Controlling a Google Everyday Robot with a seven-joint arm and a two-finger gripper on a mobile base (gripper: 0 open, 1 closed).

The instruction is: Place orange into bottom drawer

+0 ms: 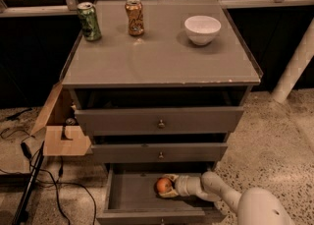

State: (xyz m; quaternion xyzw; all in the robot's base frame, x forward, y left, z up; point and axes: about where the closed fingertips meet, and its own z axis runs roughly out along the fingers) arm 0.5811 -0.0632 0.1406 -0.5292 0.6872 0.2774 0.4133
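Observation:
The orange [163, 185] is inside the open bottom drawer [128, 194], near the middle of the drawer floor. My gripper [167, 188] reaches into the drawer from the right, with its pale fingers [169, 195] at the orange, opening to let go of it. The white arm [221, 193] comes in from the lower right corner. The drawer is pulled out well past the two drawers above it.
On the cabinet top [162, 57] stand a green can [89, 20], an orange-gold can [134, 16] and a white bowl [202, 29]. The middle drawer [159, 154] and top drawer [159, 121] are slightly out. A cardboard box [61, 130] and cables [34, 170] lie left.

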